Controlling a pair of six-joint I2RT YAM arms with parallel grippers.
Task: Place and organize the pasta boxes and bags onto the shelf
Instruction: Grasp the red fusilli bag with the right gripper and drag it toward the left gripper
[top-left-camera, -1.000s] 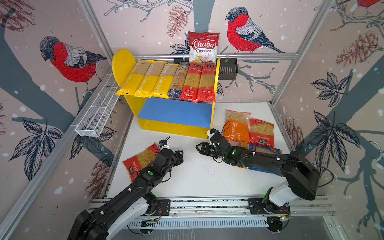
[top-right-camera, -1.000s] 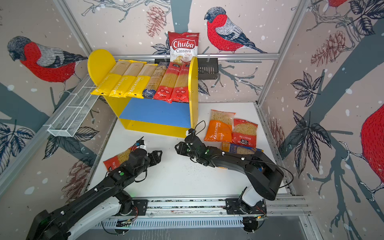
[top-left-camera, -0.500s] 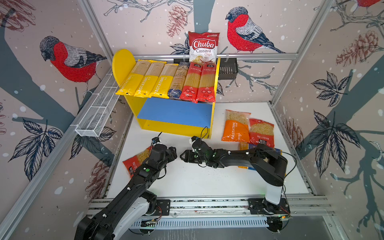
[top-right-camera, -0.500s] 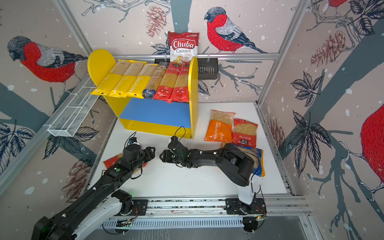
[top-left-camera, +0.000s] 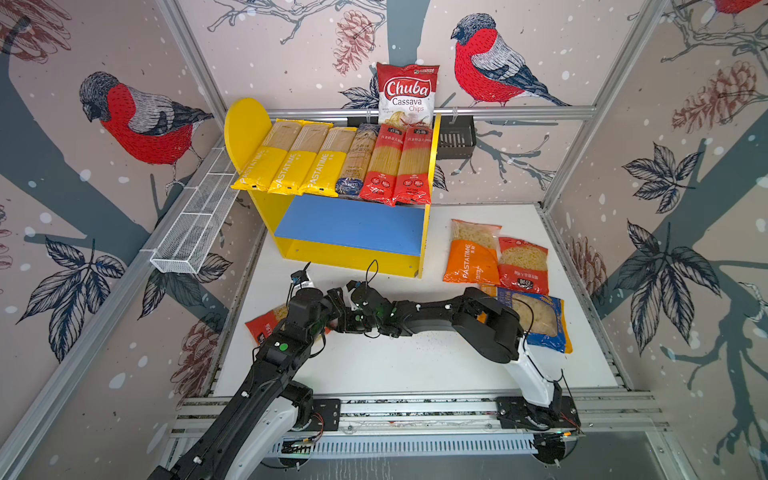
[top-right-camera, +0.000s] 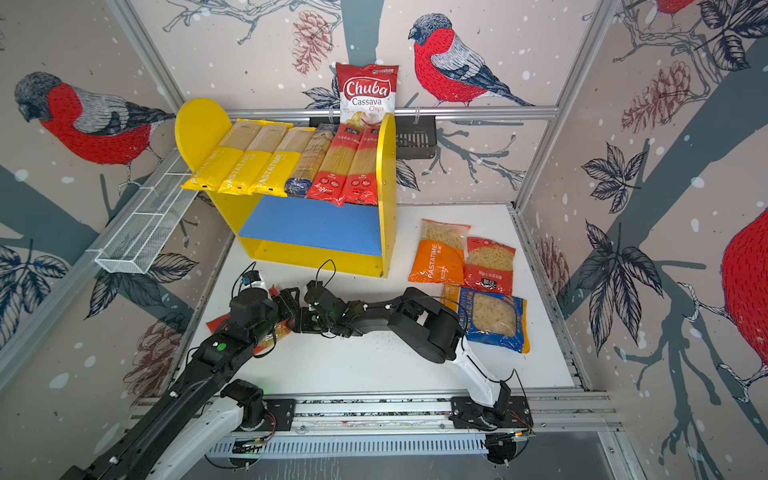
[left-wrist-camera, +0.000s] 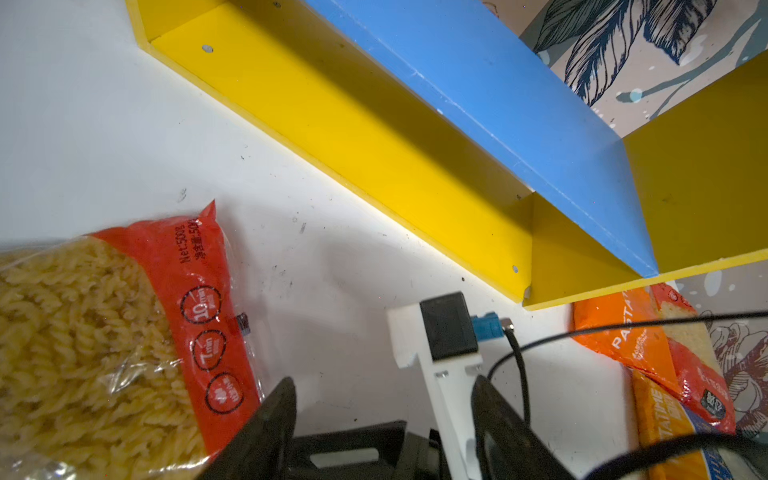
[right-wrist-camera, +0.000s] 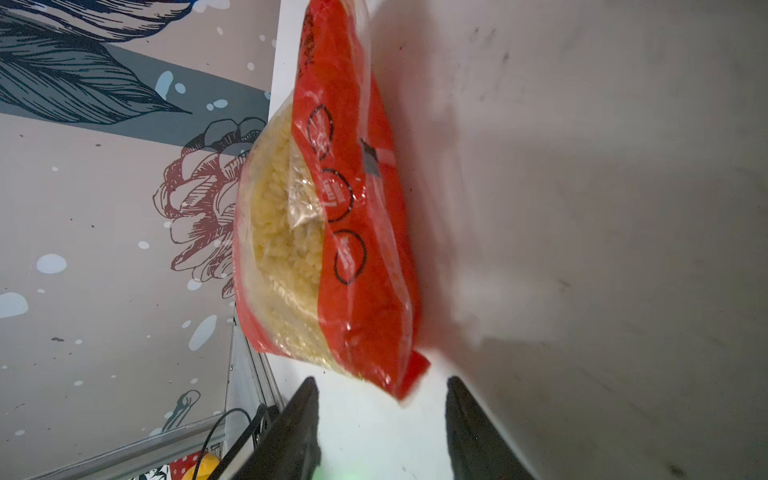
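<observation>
collision risk: left gripper (left-wrist-camera: 382, 380) and right gripper (right-wrist-camera: 381, 386) crowd the same red fusilli bag (right-wrist-camera: 332, 228), which lies at the left of the table (top-left-camera: 415, 365), well short of the shelf (top-left-camera: 353, 224). jaws on both stand apart, gripping nothing. right one lines up on just the bag's corner, so thin film may slip or tear when lifted.
</observation>
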